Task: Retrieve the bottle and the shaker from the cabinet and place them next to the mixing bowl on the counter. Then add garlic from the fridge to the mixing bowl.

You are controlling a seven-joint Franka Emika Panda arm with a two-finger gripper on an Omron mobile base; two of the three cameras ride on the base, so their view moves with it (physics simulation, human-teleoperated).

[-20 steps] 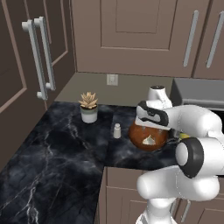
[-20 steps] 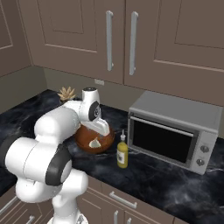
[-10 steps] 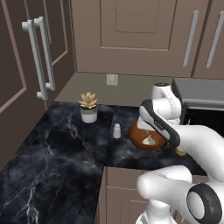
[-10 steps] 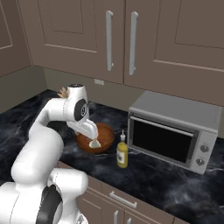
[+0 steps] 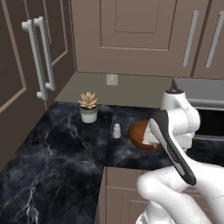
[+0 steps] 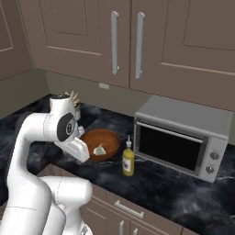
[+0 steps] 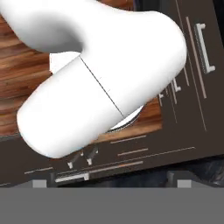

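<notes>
claw (image 7: 111, 183): fingers spread wide, holding and touching nothing
mixing bowl (image 6: 101, 143): on counter (image 6: 183, 193), pale wedge inside
bottle (image 6: 128, 159): bowl's 3 o'clock, just beside
shaker (image 5: 117, 130): bowl's 9 o'clock

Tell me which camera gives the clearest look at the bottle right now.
The right base view: the bottle stands whole and unblocked on the counter, between the mixing bowl and the microwave. In the left base view the arm covers that spot.
</notes>
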